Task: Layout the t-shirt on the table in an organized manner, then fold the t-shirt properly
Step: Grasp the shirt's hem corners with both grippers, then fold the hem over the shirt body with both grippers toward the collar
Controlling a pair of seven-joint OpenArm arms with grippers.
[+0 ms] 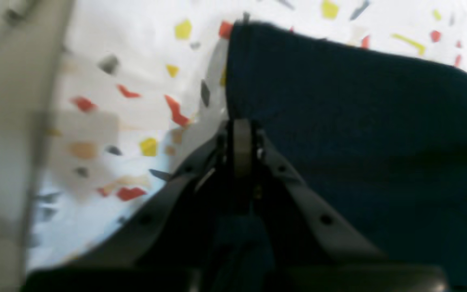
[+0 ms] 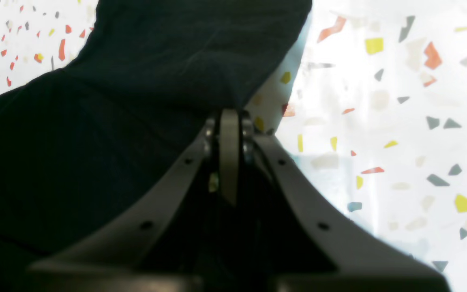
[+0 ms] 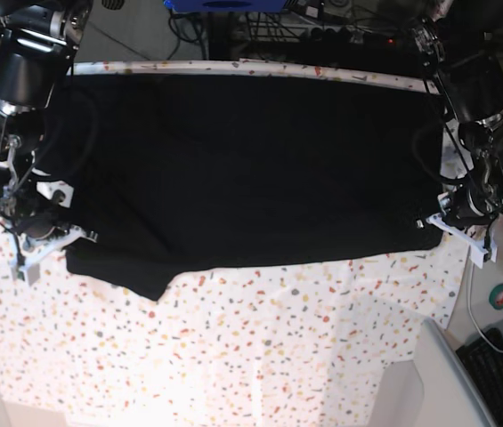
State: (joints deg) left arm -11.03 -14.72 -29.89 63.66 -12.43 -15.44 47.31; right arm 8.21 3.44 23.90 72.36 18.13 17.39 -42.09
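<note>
The t-shirt [image 3: 251,169] is soft black cloth, dull and not shiny, with a fine fuzzy look up close. The table [image 3: 278,347] is covered in smooth white cloth with small red, yellow and grey flecks. The gripper fingers [image 2: 282,178] look like ridged, matt black plastic.

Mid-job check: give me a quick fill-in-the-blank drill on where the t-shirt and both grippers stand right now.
1. The t-shirt spread across the table is ____ in colour.
2. The left gripper is shut on the shirt's ____.
3. The right gripper has its fingers ____ on the shirt.
4. In the base view, the shirt's lower border dips lowest toward that view's ____ side.

Missing words: black; edge; shut; left
</note>
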